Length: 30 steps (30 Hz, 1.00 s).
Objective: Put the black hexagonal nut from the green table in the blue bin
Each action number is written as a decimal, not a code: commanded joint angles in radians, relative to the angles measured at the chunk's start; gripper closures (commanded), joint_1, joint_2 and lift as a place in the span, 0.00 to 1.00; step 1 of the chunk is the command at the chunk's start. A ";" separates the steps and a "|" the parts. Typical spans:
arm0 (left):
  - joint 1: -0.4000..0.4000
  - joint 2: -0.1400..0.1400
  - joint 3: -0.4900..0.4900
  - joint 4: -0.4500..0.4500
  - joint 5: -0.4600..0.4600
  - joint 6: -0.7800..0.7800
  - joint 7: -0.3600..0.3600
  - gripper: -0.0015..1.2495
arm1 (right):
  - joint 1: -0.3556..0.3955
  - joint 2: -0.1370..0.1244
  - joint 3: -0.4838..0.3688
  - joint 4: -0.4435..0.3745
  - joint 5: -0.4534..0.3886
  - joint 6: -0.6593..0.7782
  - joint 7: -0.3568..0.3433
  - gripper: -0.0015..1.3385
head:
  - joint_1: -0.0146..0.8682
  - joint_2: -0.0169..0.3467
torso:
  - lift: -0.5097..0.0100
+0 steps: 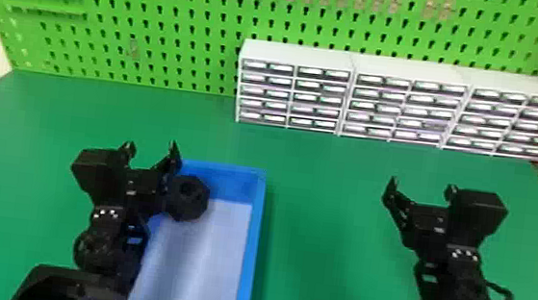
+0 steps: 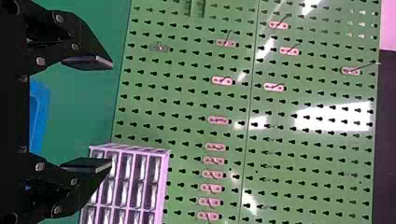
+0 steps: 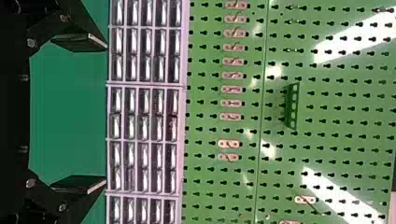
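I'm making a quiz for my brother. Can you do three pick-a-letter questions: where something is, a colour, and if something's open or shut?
1. Where is the black nut?
A. In the blue bin
B. On a hook
C. On the floor

2. What colour is the table?
A. Red
B. Green
C. Yellow

3. How is the right gripper?
A. Shut tight
B. Squeezing the nut
C. Open

Answers:
1 A: the nut sits inside the bin's walls.
2 B: the tabletop around the bin is green.
3 C: its two fingers stand wide apart.
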 commanded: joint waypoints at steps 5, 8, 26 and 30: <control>-0.004 0.000 -0.003 0.000 0.000 0.000 0.000 0.41 | -0.005 0.003 -0.001 0.003 0.000 0.000 0.000 0.21 | 0.76 0.20 | 0.80; -0.004 0.000 -0.004 0.000 0.002 0.000 0.000 0.41 | -0.005 0.005 0.000 0.001 0.000 0.000 -0.001 0.21 | 0.76 0.20 | 0.80; -0.001 0.000 -0.004 -0.002 0.002 0.000 0.000 0.41 | -0.004 0.001 -0.004 0.003 0.001 0.000 0.000 0.21 | 0.76 0.20 | 0.80; -0.001 0.000 -0.003 0.000 0.002 0.000 0.000 0.41 | -0.005 0.001 -0.004 0.001 0.001 0.000 0.000 0.21 | 0.76 0.20 | 0.80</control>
